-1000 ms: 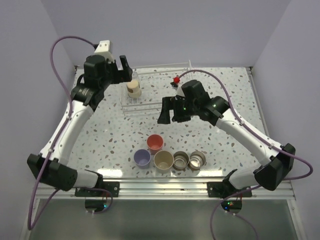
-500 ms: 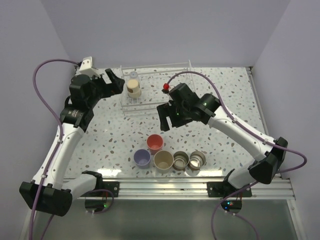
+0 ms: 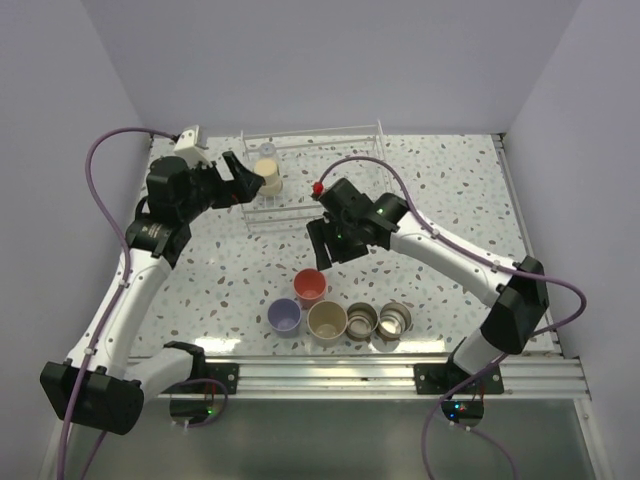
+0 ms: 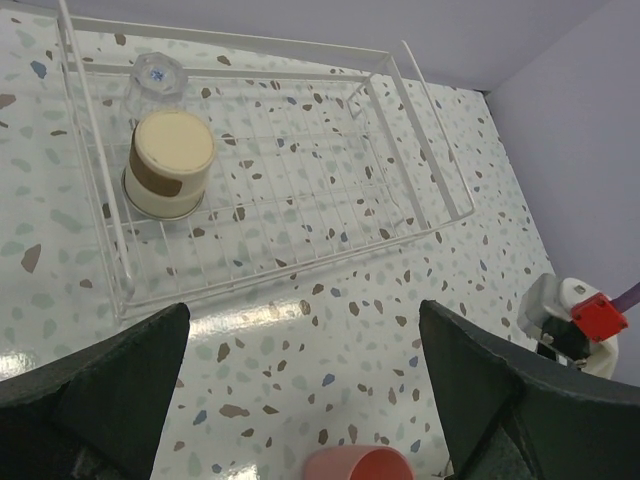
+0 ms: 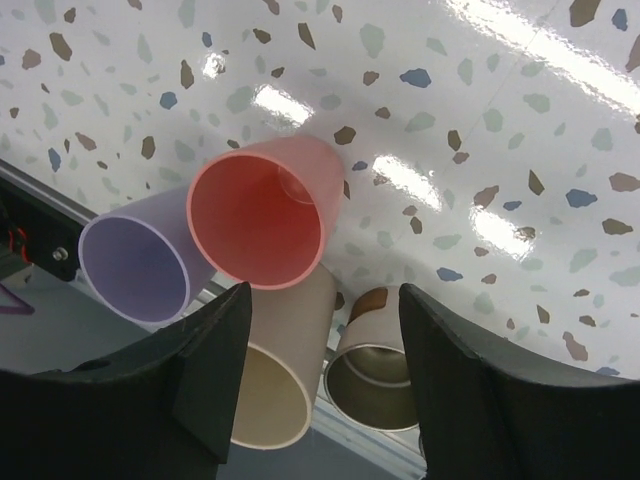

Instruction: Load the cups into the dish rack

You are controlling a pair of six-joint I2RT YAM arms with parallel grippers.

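Fingers (image 5: 205, 380) partly closed, unlike on left gripper (image 4: 305, 310), right gripper (image 5: 322, 300) is hovering over coral-red cup (image 5: 258, 210), risking clipping neighbouring lavender cup (image 5: 135, 268).

The left gripper (image 4: 303, 320) hangs with its dark fingers (image 4: 100, 390) spread wide over the speckled table (image 4: 400, 300). Ahead of it lies the dish rack (image 4: 300, 170). On the left-finger side the rack holds a cream-topped cup (image 4: 170, 165), with a tiny clear cup (image 4: 153, 78) just beyond. Between the fingers, nearest the wrist, a coral-red cup (image 4: 355, 465) shows its rim.
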